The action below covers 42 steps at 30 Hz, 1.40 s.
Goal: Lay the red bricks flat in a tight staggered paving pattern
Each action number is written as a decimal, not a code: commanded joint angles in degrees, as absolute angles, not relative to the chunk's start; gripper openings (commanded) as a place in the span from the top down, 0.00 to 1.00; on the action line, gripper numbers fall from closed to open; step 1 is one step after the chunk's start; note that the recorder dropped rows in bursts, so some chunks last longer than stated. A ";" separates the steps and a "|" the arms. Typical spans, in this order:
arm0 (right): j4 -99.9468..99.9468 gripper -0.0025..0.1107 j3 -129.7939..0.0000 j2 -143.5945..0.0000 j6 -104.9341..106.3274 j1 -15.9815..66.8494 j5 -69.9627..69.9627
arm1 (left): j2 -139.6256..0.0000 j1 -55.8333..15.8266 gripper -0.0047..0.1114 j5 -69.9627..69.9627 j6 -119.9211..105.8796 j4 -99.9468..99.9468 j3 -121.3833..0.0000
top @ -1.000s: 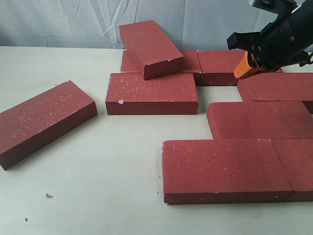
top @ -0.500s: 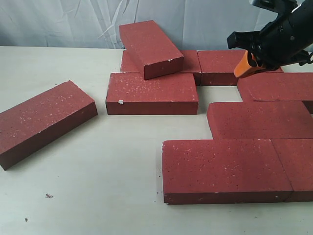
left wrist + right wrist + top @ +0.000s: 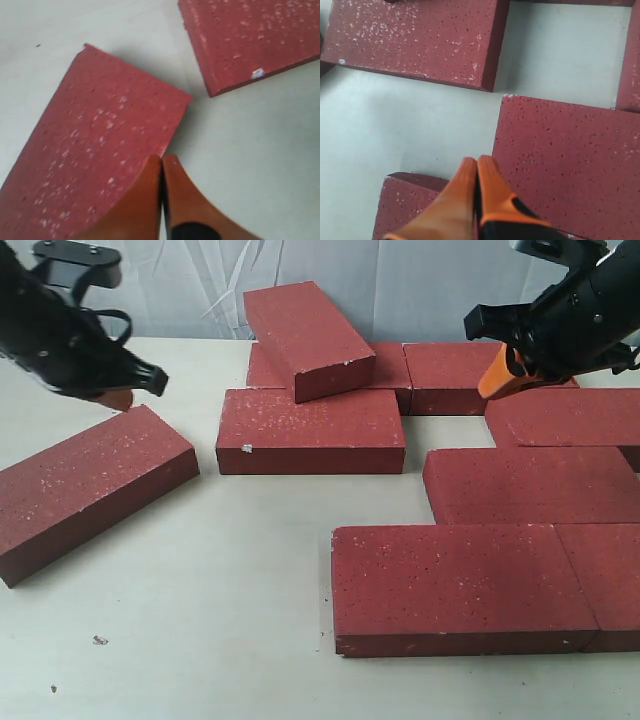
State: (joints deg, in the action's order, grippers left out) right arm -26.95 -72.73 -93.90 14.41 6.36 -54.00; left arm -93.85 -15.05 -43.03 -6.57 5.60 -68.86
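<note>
Since half a second ago the left gripper (image 3: 120,398) has swung into the upper left of the outside view, where we saw only bare table. The right gripper (image 3: 497,380) has not budged from the upper right, and no brick has shifted.

We see the left gripper clenched, with nothing between its orange tips. They sit at the upper end of the stray brick (image 3: 95,485), which lies askew at the left, well apart from the others; they hover clear of it. We judge that this gripper is still on the move.

The right gripper is likewise clenched and empty, hovering above the flat rows (image 3: 500,540) at lower right. A tilted brick (image 3: 308,335) is propped on others at top centre, so the paving looks far from done.

The table (image 3: 230,570) is pale and smooth with a few dark specks. Behind it hangs a creased whitish sheet (image 3: 150,290).
</note>
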 commanded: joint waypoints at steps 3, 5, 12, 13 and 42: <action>-26.83 0.98 -72.70 -93.54 14.68 6.04 -53.06 | -105.00 -17.71 0.96 -41.52 -5.97 5.78 -78.39; -26.83 0.98 -72.70 -93.54 14.68 6.04 -52.59 | -108.22 -17.80 0.96 -40.87 -5.97 5.69 -81.16; -26.83 0.98 -72.70 -93.54 14.68 6.04 -52.32 | -117.98 -17.80 0.96 -42.11 -2.07 4.73 -88.32; -26.83 0.98 -72.70 -93.54 14.68 6.04 -52.21 | -119.12 -17.80 0.96 -42.22 -1.37 4.73 -89.54; -26.83 0.98 -72.70 -93.54 14.68 6.47 -51.88 | -126.71 -17.83 0.96 -42.39 -10.81 24.48 -93.67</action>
